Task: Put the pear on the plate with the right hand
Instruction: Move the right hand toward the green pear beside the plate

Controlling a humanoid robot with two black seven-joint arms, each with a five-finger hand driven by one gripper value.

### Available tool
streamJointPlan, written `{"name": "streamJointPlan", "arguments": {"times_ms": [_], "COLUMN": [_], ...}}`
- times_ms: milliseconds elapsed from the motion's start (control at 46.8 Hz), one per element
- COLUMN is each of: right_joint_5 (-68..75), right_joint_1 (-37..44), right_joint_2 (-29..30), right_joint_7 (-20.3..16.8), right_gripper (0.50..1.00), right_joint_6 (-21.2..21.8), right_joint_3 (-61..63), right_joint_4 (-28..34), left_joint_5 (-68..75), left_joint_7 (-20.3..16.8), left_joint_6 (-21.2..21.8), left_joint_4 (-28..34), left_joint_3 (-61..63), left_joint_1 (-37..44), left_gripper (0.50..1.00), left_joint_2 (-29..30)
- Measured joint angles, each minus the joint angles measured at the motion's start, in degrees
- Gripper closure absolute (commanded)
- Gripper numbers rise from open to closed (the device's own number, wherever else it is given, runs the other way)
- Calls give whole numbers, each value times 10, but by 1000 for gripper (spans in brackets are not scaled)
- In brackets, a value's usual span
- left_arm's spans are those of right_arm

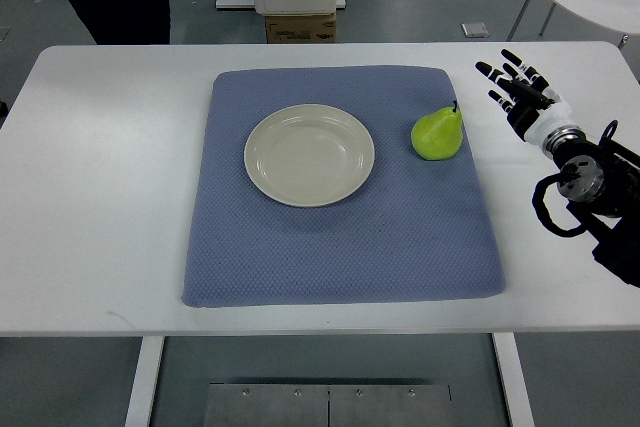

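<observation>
On the blue mat (pixel 340 247), the green pear (pixel 437 133) sits near the right edge, just beside the cream plate (pixel 309 155) but not touching it, while the right hand (pixel 518 92) waits off to the pear's right over the white table (pixel 100 197) with its fingers spread and holding nothing. By my reading the reach has not yet begun, so the next move calls for swinging that hand leftward onto the pear and closing around its rounded body. Nothing lies on the plate.
</observation>
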Motion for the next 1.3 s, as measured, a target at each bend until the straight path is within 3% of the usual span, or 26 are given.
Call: {"name": "streamJointPlan", "arguments": {"times_ms": [749,877,1070,1198,1305], "right_joint_5": [0,0,0,0,1], "right_joint_1": [2,2,-1,2,5], "right_joint_2": [1,1,5,13,15], "right_joint_7": [6,39,152,158,136], "right_gripper": [500,500,500,500,500], "right_joint_6": [0,0,-2,-3,-2], "right_joint_3": [0,0,0,0,0], "right_joint_4": [-1,-1,-4,-7,-7], "left_joint_5": [0,0,0,0,0], "left_joint_7": [-3,-3,-2,-2,-2], "left_joint_6": [0,0,0,0,0], "left_joint_4": [0,0,0,0,0], "left_joint_3": [0,0,0,0,0], "left_joint_1": [6,6,6,6,6], "left_gripper": [500,500,500,500,500], "left_joint_2": [0,0,0,0,0]}}
